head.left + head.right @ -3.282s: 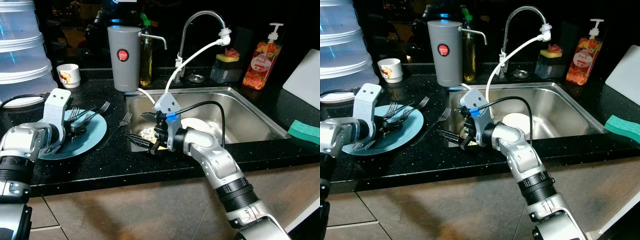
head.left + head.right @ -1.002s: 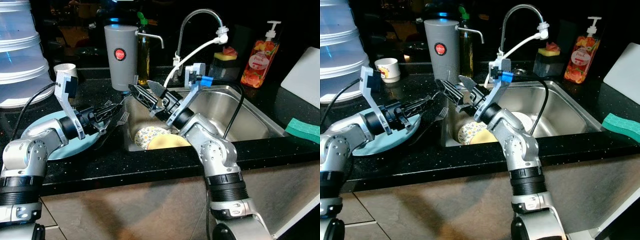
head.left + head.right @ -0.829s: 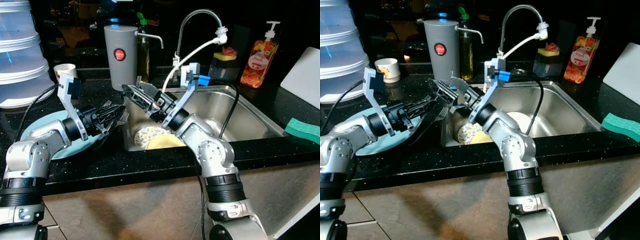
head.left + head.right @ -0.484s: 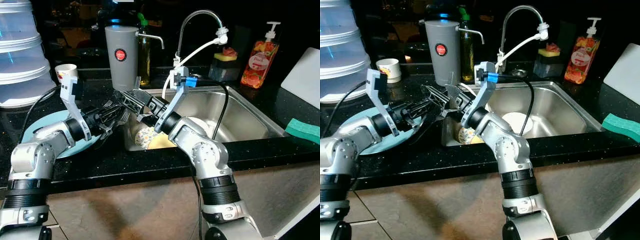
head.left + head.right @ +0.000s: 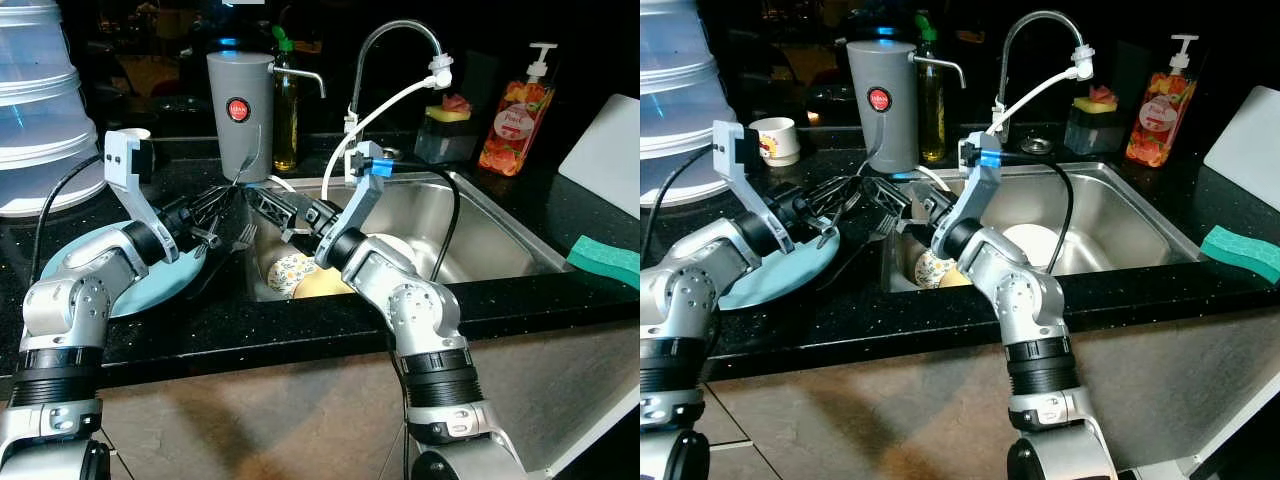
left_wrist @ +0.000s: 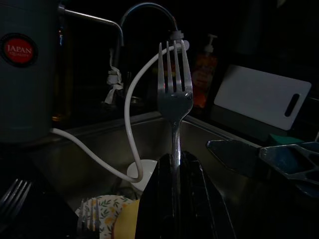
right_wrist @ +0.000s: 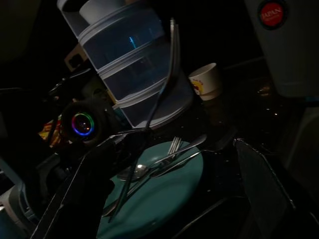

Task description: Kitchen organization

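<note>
A: Sink [image 5: 500, 225] was shiny steel, sunk in a speckled black counter [image 5: 250, 320]; patterned and yellow dishes [image 5: 300, 280] lay in its near corner

B: And the arms?

A: The left gripper [image 6: 174, 172] was clamped on a slim metal fork [image 6: 174, 94], held tines-up above the round teal plate [image 5: 90, 270] where other cutlery [image 7: 159, 164] lay. The right gripper [image 5: 272, 208] pointed at it, fingers apart, holding nothing

B: Risk?

A: Probably a fumbled handover. A smooth, thin handle could slip between them and drop onto the plate or into the sink
</note>
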You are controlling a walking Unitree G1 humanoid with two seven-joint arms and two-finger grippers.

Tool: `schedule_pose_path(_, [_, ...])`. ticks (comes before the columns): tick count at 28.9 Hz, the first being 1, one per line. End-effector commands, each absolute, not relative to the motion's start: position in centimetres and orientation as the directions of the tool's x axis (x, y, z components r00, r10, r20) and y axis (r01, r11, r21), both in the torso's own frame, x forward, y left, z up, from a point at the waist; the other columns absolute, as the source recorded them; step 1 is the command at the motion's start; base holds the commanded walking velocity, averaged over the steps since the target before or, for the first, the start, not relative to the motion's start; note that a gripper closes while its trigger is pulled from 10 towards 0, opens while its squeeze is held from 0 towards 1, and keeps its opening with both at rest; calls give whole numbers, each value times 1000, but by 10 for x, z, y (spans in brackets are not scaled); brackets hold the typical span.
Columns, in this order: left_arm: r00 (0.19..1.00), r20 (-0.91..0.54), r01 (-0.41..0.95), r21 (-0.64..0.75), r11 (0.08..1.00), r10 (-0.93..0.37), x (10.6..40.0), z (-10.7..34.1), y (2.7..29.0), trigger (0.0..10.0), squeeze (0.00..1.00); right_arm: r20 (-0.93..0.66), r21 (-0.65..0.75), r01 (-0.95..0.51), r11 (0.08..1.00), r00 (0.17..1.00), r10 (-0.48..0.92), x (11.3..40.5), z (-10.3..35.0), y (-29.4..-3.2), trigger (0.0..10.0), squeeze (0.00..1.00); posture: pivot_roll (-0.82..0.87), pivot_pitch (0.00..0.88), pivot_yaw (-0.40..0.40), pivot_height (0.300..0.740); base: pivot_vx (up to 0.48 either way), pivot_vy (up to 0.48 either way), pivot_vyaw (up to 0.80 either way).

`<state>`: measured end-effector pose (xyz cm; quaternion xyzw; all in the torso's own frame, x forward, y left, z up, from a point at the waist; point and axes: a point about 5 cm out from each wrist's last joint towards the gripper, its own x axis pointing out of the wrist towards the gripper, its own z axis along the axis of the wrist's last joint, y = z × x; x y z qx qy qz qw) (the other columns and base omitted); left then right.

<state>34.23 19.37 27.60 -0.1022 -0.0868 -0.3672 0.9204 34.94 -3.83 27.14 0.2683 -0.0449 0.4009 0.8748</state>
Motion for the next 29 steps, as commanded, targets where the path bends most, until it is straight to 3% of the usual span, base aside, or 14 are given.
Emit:
schedule_pose_path(1, [731,237,674,-107,730,-640,342,278,199,0,0,269,446,-715,539,681,681,350,268,-38,10000,0,39,6,-23,740,0,0,0])
schedule_pose_path(16, [615,158,788,-92,609,-773,332,259,164,0,0,264,490,-714,500,668,696,347,267,-33,10000,0,38,1,-24,740,0,0,0])
schedule_pose_path(28, [621,87,784,-56,618,-779,335,250,155,0,0,280,522,-717,461,655,702,345,269,-32,10000,0,34,0,-20,740,0,0,0])
schedule_pose_path(29, [623,88,782,-55,621,-777,335,250,155,0,0,282,524,-719,457,652,703,344,269,-32,0,0,34,0,-20,740,0,0,0])
